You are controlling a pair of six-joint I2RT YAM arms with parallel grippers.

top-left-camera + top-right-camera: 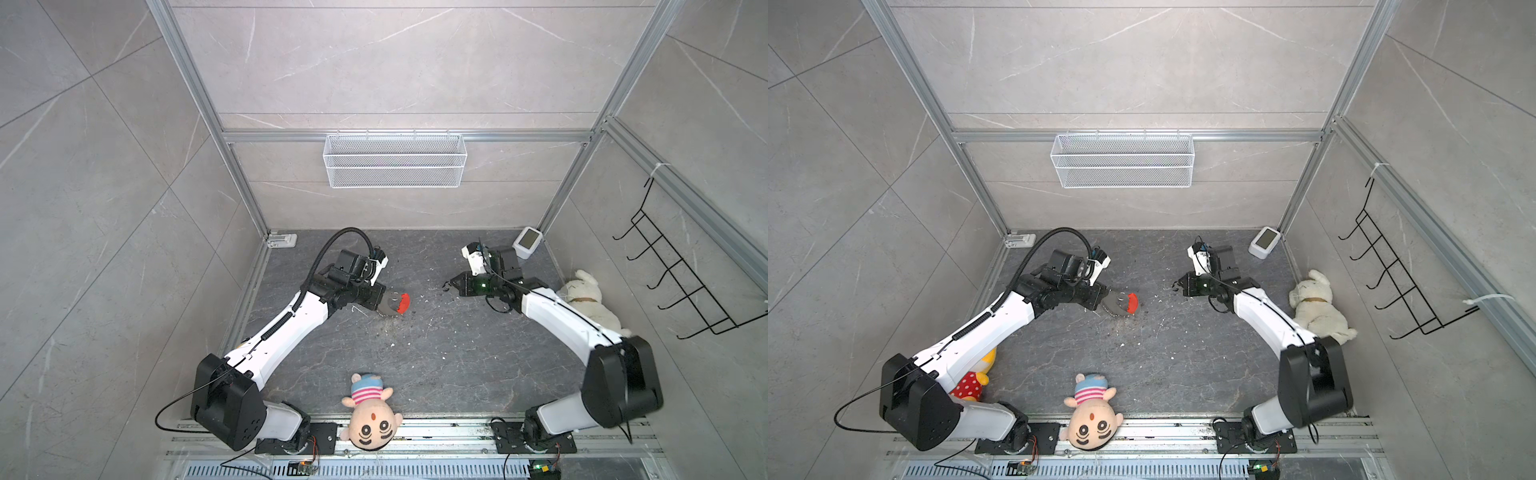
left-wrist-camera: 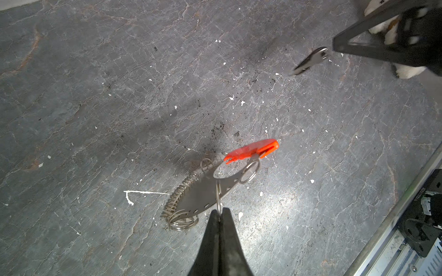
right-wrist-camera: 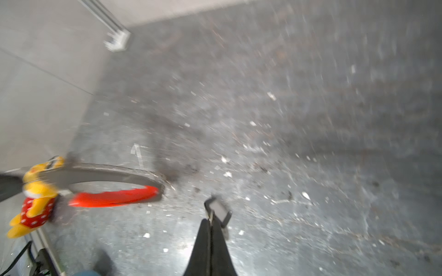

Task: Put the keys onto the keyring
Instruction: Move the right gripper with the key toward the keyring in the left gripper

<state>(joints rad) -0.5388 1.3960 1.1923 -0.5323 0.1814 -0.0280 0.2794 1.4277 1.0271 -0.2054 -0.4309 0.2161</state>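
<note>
- Table (image 1: 436,365): dark slate, flecked with white chips.
- Plush dog (image 1: 584,301): white, at the right edge.
- Plush doll (image 1: 371,419): at the near rail, well apart from the work.
- Left gripper (image 2: 219,211): jaws together, pinching a thin silver ring (image 2: 217,196) on the keyring's edge.
- Right gripper (image 3: 211,221): jaws together on the keys; view blurred.
- Keyring (image 2: 203,191): hanging from the left gripper, low over mid-table, red segment (image 2: 253,149) toward the right gripper.
- Keys (image 2: 308,61): at the right gripper's tip, seemingly off the table, near the keyring but apart.
- Risks, judged:
  - keyring swinging or twisting on its thin pinch, spoiling alignment;
  - keys slipping from a small grip on contact;
  - blade snagging among the strung rings.
</note>
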